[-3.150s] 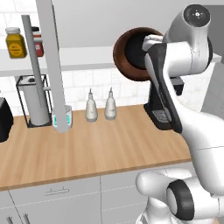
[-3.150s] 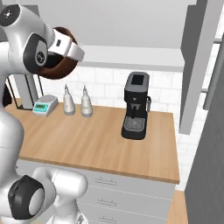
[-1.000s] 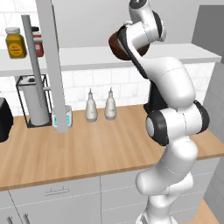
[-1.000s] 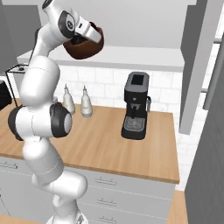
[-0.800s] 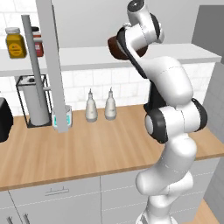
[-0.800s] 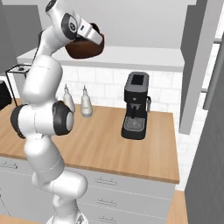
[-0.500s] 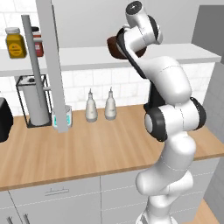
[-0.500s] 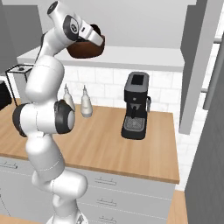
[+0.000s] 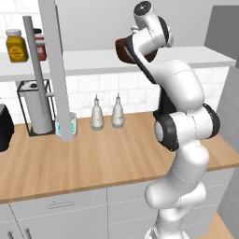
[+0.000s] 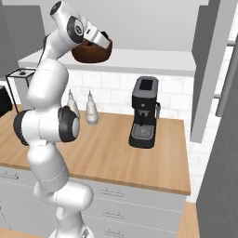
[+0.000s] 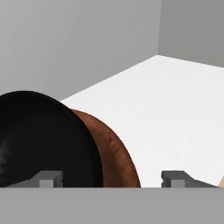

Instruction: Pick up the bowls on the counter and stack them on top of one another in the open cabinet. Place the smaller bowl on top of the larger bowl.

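No writing can be read on the yellow jar [image 9: 17, 45] or red jar [image 9: 41, 48] at far left. On the tabletop [image 9: 93, 161], the paper-towel holder [image 9: 36, 107], a kitchen scale [image 9: 65, 125] and two white bottles [image 9: 106, 112] stand along the wall; the black coffee machine [image 10: 144, 112] stands further right. Up on the white cabinet shelf [image 11: 175, 113], the end effector [image 11: 111, 179] has its jaws spread wide, gripping nothing. The larger bowl [image 11: 116, 153] sits just left of its centre, the smaller bowl [image 11: 43, 135] nested inside.
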